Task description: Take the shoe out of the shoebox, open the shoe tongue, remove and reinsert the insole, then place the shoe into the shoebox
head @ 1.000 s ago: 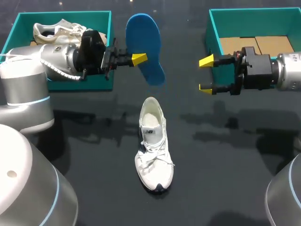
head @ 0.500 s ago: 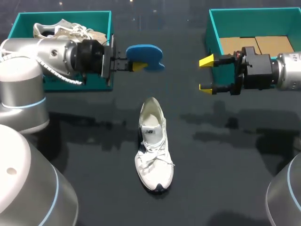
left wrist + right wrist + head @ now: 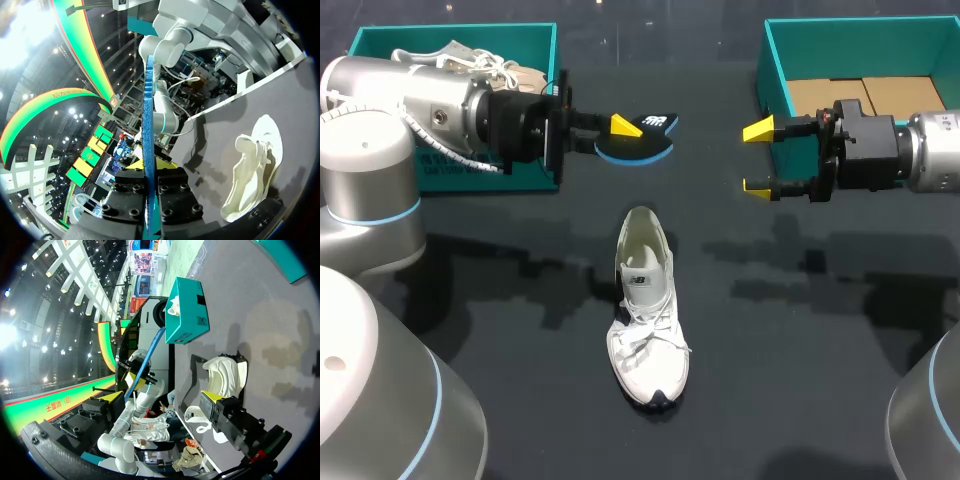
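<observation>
pinching the blue insole (image 3: 640,146), the left fingers (image 3: 625,124) hold it at twelve o'clock of the white shoe (image 3: 645,320) lying on the desk (image 3: 820,350); right fingers (image 3: 758,130) spread, empty, at two o'clock.

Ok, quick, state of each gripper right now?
Left gripper: jaws closed on the blue insole.
Right gripper: jaws open, holding nothing.

Dark table (image 3: 800,390); spare pale shoe (image 3: 460,52) far left; cardboard sheets (image 3: 870,95) far right.
</observation>
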Controlling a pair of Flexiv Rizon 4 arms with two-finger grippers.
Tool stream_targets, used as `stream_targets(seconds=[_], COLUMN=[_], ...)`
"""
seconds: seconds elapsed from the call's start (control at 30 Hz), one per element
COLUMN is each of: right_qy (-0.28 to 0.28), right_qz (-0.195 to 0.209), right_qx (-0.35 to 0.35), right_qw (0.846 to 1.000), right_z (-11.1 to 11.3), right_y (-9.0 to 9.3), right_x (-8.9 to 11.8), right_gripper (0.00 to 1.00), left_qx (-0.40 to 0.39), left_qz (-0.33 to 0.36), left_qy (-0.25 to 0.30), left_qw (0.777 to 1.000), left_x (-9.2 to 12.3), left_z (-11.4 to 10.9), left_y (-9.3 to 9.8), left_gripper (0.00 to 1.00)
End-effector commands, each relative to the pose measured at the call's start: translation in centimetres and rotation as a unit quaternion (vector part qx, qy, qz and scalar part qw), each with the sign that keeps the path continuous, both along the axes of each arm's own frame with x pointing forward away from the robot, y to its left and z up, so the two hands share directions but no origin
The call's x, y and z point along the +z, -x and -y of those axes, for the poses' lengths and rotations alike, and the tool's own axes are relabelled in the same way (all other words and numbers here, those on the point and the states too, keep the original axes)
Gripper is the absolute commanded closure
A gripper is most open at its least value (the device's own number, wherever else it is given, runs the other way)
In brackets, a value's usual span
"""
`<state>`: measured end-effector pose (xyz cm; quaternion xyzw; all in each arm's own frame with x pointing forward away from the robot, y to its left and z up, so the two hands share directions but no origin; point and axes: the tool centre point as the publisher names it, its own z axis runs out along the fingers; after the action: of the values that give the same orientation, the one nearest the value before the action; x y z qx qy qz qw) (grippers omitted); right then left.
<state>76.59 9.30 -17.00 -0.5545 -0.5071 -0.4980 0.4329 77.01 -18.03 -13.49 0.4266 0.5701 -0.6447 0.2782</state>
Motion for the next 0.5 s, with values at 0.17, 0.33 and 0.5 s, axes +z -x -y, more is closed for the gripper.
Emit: stream_targets(seconds=[0.17, 0.33, 0.5], right_qy=[0.003, 0.006, 0.002], right_qz=[0.001, 0.005, 0.007], right_qx=[0.007, 0.023, 0.039], right_qw=[1.0, 1.0, 0.999], right_z=[-0.3, -1.6, -2.9], right_y=[0.0, 0.5, 0.8], right_x=[0.1, 0.7, 0.7], right_gripper=[0.0, 0.0, 0.0], left_qx=[0.024, 0.031, 0.049], left_qz=[0.106, 0.152, 0.186], left_qy=[0.006, 0.006, 0.003], left_qw=[0.994, 0.988, 0.981], left_x=[-1.0, -1.5, -1.8], left_z=[1.3, 1.8, 2.2], left_y=[0.1, 0.0, -0.1], left_gripper=[1.0, 1.0, 1.0])
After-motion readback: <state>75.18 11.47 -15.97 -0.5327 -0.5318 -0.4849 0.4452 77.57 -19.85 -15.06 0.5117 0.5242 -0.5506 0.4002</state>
